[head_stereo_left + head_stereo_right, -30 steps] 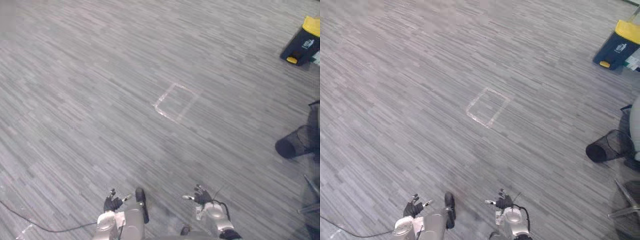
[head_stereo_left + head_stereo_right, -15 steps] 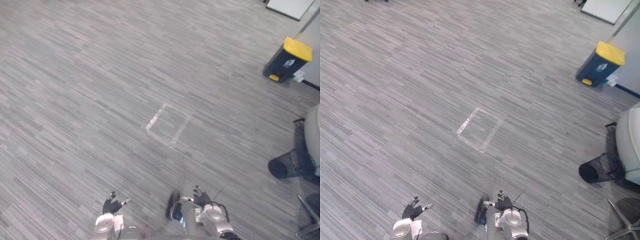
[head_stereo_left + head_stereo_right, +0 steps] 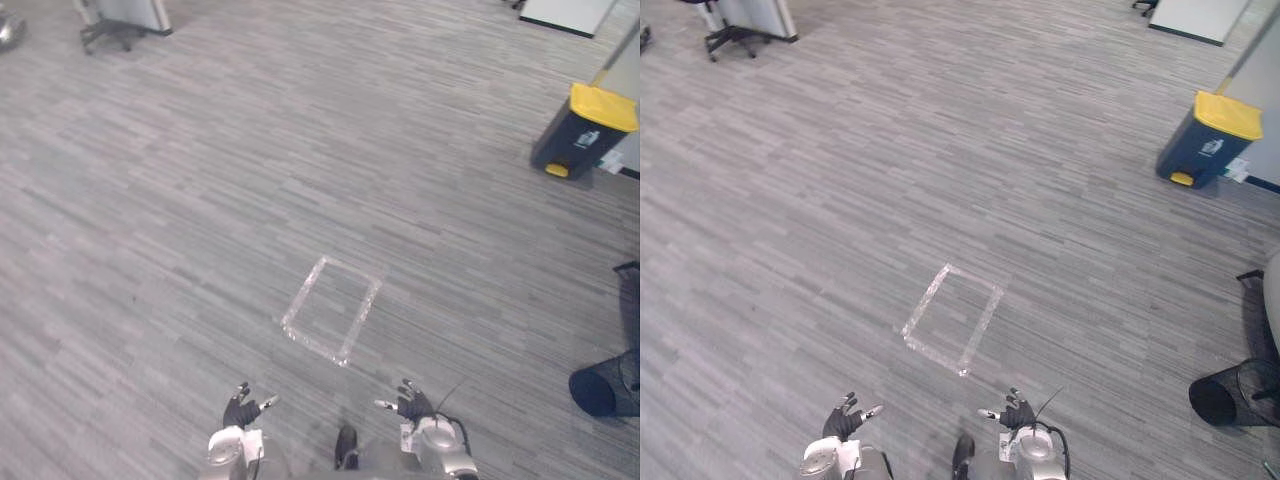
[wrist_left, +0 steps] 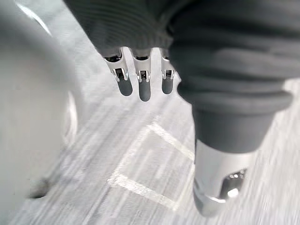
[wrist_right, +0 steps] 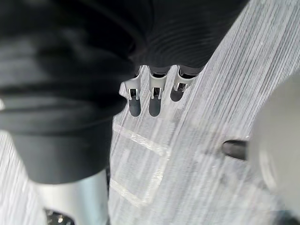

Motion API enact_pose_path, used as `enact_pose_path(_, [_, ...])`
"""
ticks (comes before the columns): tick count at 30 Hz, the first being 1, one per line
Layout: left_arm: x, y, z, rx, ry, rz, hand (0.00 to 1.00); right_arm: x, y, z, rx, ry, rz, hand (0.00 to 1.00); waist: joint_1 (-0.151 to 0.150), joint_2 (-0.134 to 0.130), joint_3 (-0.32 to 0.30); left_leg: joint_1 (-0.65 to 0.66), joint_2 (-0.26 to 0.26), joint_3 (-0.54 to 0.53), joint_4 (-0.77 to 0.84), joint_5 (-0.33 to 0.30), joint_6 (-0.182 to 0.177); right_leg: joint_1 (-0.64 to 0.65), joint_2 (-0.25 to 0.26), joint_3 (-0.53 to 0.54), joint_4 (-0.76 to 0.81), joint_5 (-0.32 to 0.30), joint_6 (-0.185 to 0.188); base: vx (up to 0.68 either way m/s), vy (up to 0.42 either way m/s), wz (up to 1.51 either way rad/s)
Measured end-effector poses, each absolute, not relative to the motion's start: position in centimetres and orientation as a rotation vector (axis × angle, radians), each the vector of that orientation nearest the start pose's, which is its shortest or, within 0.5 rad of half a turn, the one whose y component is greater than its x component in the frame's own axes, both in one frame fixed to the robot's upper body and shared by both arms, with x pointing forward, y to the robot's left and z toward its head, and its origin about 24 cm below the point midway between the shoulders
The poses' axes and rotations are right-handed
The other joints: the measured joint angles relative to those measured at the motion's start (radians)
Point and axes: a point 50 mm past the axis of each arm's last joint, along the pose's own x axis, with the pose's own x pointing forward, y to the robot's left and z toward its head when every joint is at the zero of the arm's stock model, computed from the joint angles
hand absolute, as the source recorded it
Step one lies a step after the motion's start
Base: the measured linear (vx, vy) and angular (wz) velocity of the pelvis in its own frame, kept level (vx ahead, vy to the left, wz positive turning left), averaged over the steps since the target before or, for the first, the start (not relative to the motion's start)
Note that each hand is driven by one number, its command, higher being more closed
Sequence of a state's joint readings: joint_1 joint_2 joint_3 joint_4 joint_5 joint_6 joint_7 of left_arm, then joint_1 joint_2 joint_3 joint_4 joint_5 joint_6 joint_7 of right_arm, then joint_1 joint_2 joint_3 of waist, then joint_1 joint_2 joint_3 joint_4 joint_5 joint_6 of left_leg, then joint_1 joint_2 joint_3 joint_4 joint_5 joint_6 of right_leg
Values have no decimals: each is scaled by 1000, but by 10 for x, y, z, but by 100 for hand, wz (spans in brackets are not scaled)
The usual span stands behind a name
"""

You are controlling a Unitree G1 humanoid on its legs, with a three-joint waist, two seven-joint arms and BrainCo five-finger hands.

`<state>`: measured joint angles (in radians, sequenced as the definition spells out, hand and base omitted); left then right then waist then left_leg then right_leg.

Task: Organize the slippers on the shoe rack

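We stand on a wide grey carpet floor point(image 3: 200, 200), and we cannot tell from here where the slippers or the shoe rack are. We judge the step in hand to be a walk and a search. To do it well, we turn the head slowly, keep an even pace, and hold both arms low and close until the rack comes into sight.

To our right, well apart, stands a dark bin with a yellow lid point(image 3: 583, 130), and nearer on that side a black mesh wastebasket point(image 3: 1230, 392) stands upright. A chair base point(image 3: 110, 30) sits far off to the left. Just ahead is a taped rectangle point(image 3: 331, 310), flat on the carpet and no obstacle.

The left hand point(image 3: 240, 410) and the right hand point(image 3: 412, 405) hang before us with fingers spread and relaxed, holding nothing.
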<state>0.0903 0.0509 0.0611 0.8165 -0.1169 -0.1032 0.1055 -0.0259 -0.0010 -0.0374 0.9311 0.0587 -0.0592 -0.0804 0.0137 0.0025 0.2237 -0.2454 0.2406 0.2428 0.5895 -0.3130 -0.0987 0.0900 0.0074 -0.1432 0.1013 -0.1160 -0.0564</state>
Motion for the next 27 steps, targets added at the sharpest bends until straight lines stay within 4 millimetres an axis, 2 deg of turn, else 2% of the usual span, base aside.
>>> enact_pose_path(1, [145,190,-131,-34,793,261,0,162,-158,-137,29,859,-135,0,0,-20,10,1,-59,-102,-209,75,-16,23,-37,45,-2,-24,37,421,360,-108])
enact_pose_path(2, [140,189,-133,-38,810,265,0,155,-162,-141,9,889,-134,0,8,-3,1,9,-65,-164,-312,195,-69,36,-42,91,-2,-52,71,525,446,-119])
enact_pose_path(3, [135,188,-135,-41,827,267,0,152,-165,-142,-3,900,-136,0,11,9,-7,23,-72,-170,-301,258,-49,48,-51,117,-1,-65,89,474,406,-121])
enact_pose_path(4, [133,196,-135,-21,832,281,0,152,-158,-142,10,901,-124,0,19,-21,-11,28,-98,-150,-253,203,-25,50,-86,119,23,-75,105,431,323,-89])
enact_pose_path(6, [134,197,-135,-15,830,281,0,148,-154,-144,20,909,-118,0,23,-32,-13,21,-105,-139,-192,143,-8,22,-103,99,101,-82,115,313,228,-61])
enact_pose_path(7, [133,198,-135,-11,835,280,0,148,-153,-144,23,909,-116,0,22,-39,-12,45,-107,-110,-162,96,15,-37,-122,102,243,-91,130,416,333,-71])
enact_pose_path(8, [131,201,-136,-5,843,284,0,150,-150,-143,28,905,-112,0,26,-45,-9,104,-112,-52,-172,74,28,-110,-156,94,426,-90,143,341,278,-79])
enact_pose_path(9, [129,202,-136,-3,847,285,0,150,-149,-143,30,905,-109,0,26,-47,-9,128,-113,-30,-175,67,39,-134,-171,88,494,-80,149,423,306,-100])
enact_pose_path(10, [126,203,-137,7,859,281,0,151,-145,-143,37,901,-97,0,25,-59,-10,206,-123,28,-194,46,60,-192,-224,39,664,-65,155,359,208,-95])
enact_pose_path(11, [124,204,-138,22,867,268,0,154,-140,-142,42,894,-79,0,19,-64,-13,268,-127,59,-224,34,69,-243,-256,-35,776,-93,130,435,227,-90])
enact_pose_path(12, [125,203,-138,24,869,263,0,155,-138,-141,40,889,-69,0,15,-64,-13,291,-127,64,-243,34,69,-263,-256,-70,803,-113,116,374,102,-59])
enact_pose_path(13, [125,201,-139,28,880,248,0,160,-137,-139,34,878,-53,0,1,-58,-10,338,-119,80,-291,34,69,-296,-242,-149,797,-151,90,384,52,-37])
enact_pose_path(15, [124,197,-141,32,896,229,0,166,-137,-136,32,860,-45,0,-13,-46,-5,396,-97,120,-342,36,66,-338,-220,-264,687,-175,68,363,26,-43])
enact_pose_path(16, [125,196,-142,43,900,215,0,168,-138,-135,28,853,-44,0,-14,-42,-2,429,-89,146,-371,36,65,-361,-209,-348,550,-159,49,352,-1,-38])
enact_pose_path(17, [125,196,-142,46,902,212,0,169,-138,-135,28,852,-44,0,-14,-42,-2,436,-89,154,-377,36,65,-367,-206,-365,509,-149,48,538,-29,-40])
enact_pose_path(18, [123,196,-143,62,910,204,0,168,-139,-136,25,855,-46,0,-13,-49,-3,469,-99,174,-401,36,64,-362,-186,-419,304,-43,39,475,-73,-29])
enact_pose_path(19, [123,199,-143,72,914,203,0,164,-142,-137,20,863,-53,0,-14,-70,-8,505,-128,172,-408,20,21,-346,-177,-420,168,160,-97,485,-79,-34])
enact_pose_path(20, [124,195,-144,66,918,201,0,166,-147,-136,6,855,-57,0,-14,-45,-4,515,-112,166,-407,12,8,-339,-162,-419,185,156,-89,461,-63,-29])
enact_pose_path(21, [128,187,-145,62,917,168,0,171,-154,-134,-28,841,-58,0,-13,8,-3,521,-84,152,-391,19,-12,-335,-143,-413,213,111,-75,419,-57,-28])
enact_pose_path(22, [131,175,-145,53,910,129,0,173,-167,-132,-40,833,-94,0,-24,33,1,516,-65,142,-337,26,-23,-336,-138,-411,251,62,-70,473,-94,-21])
enact_pose_path(24, [133,170,-145,56,912,112,0,173,-171,-131,-44,830,-105,0,-25,44,-5,464,-34,117,-201,31,-32,-330,-126,-407,264,29,-66,378,-119,-17])
enact_pose_path(25, [134,168,-145,56,908,98,0,171,-171,-132,-42,837,-106,0,-24,52,-3,396,21,90,0,76,-76,-294,-97,-395,244,11,-68,373,-96,-51])
enact_pose_path(26, [135,168,-144,55,906,100,0,168,-171,-133,-44,843,-107,0,-18,57,0,329,56,51,189,129,-94,-245,-60,-360,203,5,-70,369,-59,-59])
enact_pose_path(27, [135,168,-144,55,905,100,0,167,-171,-134,-44,847,-108,0,-16,58,0,317,60,50,223,119,-105,-233,-52,-354,193,5,-70,346,6,-89])
